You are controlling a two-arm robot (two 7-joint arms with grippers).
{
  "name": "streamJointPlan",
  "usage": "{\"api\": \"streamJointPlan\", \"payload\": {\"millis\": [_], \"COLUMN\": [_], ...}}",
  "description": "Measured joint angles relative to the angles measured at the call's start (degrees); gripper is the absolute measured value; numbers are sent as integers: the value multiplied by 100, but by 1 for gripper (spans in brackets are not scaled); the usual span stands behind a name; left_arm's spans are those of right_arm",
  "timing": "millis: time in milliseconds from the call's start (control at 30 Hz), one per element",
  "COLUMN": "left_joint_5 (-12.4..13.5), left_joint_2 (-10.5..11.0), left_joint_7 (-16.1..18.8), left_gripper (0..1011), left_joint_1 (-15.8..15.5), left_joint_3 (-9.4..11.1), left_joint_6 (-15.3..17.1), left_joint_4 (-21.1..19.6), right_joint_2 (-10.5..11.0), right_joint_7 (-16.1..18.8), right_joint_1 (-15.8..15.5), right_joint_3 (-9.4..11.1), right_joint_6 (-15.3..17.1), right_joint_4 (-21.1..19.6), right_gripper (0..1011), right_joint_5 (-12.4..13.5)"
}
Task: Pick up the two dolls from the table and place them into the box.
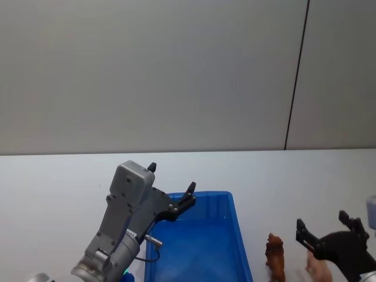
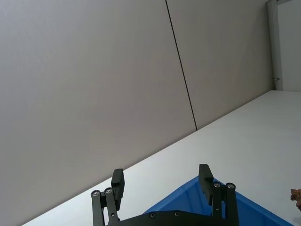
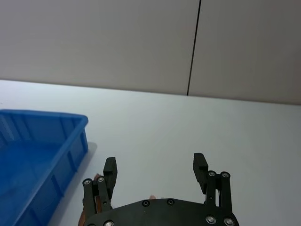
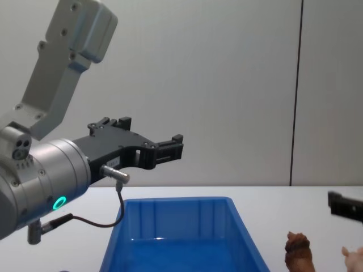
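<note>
The blue box [image 1: 202,249] stands on the white table [image 1: 59,182], near its front. Right of the box stands the reddish-brown doll [image 1: 275,255], upright, also seen from the side [image 4: 298,252]. Farther right lies the pale pink doll [image 1: 319,269], partly hidden under my right gripper [image 1: 321,222], which hovers open just above it with nothing between its fingers. In the right wrist view the pink doll [image 3: 98,179] peeks out beside the open right gripper [image 3: 155,165]. My left gripper [image 1: 171,178] hangs open and empty over the box's far left rim, well above it [image 4: 177,144].
A plain grey wall with one dark vertical seam [image 1: 296,76] stands behind the table. Bare white tabletop stretches behind and to the right of the box [image 3: 37,155]. The left arm's cable [image 4: 108,218] hangs above the box's left side.
</note>
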Motion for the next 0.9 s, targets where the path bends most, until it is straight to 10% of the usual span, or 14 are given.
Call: {"api": "streamJointPlan", "payload": {"millis": [900], "left_joint_5": [0], "left_joint_2": [0], "left_joint_7": [0], "left_gripper": [1001], "left_joint_1": [0], "left_joint_3": [0], "left_joint_6": [0], "left_joint_4": [0], "right_joint_2": [-97], "right_joint_7": [-82], "right_joint_1": [-250], "right_joint_3": [-54], "right_joint_6": [316], "right_joint_4": [456], "right_gripper": [976], "right_joint_5": [-126]}}
